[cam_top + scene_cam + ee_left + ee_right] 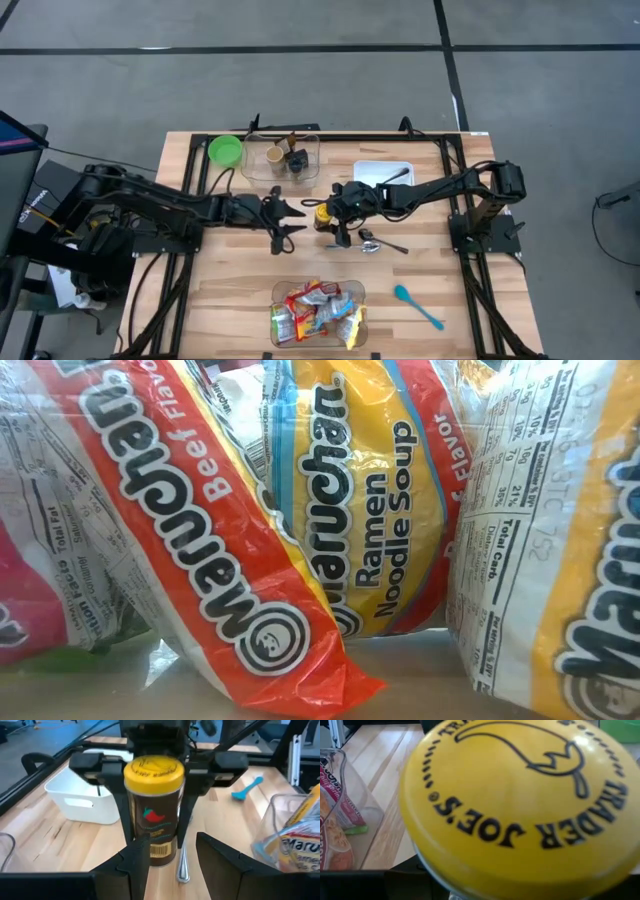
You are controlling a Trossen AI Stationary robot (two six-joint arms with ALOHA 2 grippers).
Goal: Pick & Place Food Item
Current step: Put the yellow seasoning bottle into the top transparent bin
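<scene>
A spice jar (154,820) with a yellow lid (520,805) and a brown body is held upright above the middle of the table (322,217). My right gripper (335,220) reaches in from the table's right and is shut on the jar. My left gripper (297,218) is open and empty just left of the jar, its fingers (137,862) pointing at it. The yellow lid fills the right wrist view. My right gripper pinches the jar's brown body (132,815) between its two fingers (121,807), one on each side, from just below the lid downward. The fingers come from the table's right side, slanting down. The jar stays upright, its base (161,862) above the table top.
A metal spoon (380,241) lies on the table near the jar. A white tray (383,175), a clear bin with cups (283,158) and a green bowl (225,151) stand at the far edge. A clear bin of ramen packets (318,312) and a blue spoon (417,306) lie near.
</scene>
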